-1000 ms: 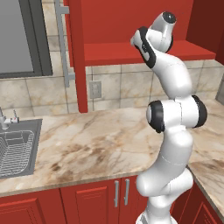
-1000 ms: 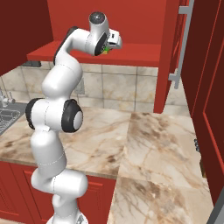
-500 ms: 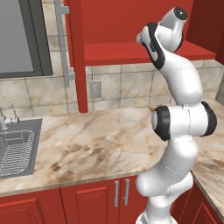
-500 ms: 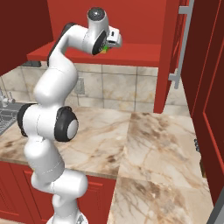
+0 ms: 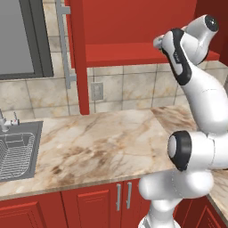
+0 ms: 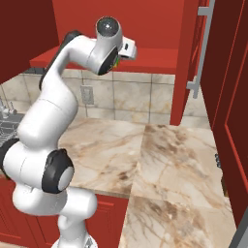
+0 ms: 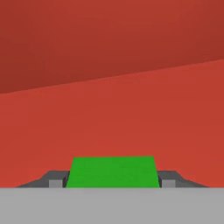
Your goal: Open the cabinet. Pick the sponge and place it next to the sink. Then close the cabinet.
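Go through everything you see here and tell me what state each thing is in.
Cabinet: doors open.
Sponge: green face up, between the fingers, being drawn out of the cabinet.
Gripper: fingers set either side of the sponge; holding it.
Sink: wire rack inside, faucet not running.

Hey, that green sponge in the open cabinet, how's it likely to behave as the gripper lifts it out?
The sponge is a small flat block, so it is probably light and unlikely to roll. It sits squarely between the gripper fingertips, which suggests an even pinch; being a sponge, it may squash somewhat. Its broad flat faces should resist slipping.
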### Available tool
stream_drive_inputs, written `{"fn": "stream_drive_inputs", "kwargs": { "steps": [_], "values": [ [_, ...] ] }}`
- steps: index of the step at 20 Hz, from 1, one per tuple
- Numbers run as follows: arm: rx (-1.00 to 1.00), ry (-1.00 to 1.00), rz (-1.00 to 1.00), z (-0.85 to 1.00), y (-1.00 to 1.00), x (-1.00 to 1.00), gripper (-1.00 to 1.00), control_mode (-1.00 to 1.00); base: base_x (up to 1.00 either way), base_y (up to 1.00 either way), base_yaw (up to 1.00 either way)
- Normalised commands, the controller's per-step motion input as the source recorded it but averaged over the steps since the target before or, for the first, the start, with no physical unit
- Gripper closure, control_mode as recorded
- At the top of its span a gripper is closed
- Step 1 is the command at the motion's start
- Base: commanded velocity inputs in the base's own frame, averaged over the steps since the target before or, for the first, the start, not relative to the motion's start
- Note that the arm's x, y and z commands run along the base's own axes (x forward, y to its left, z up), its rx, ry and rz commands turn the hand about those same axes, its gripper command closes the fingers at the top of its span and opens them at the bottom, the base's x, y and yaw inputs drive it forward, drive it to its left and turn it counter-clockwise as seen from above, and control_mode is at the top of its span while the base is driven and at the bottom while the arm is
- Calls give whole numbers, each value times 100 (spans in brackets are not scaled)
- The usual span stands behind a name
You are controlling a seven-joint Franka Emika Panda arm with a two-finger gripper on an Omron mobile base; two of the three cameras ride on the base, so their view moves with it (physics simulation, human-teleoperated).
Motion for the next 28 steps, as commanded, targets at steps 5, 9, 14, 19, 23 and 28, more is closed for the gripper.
{"fn": "stream_drive_inputs", "kwargs": {
  "steps": [5,9,14,19,23,28],
  "values": [
    [8,-6,0,0,-13,-100,100,-100,0,0,0],
    [7,-3,0,0,-2,-100,100,-100,0,0,0],
    [4,0,0,0,0,-93,100,-100,0,0,0],
    [0,14,0,-1,4,-47,100,-100,0,0,0],
    [0,22,0,-17,28,-20,100,-100,0,0,0],
    [0,19,0,-48,44,-3,100,-100,0,0,0]
  ]
}}
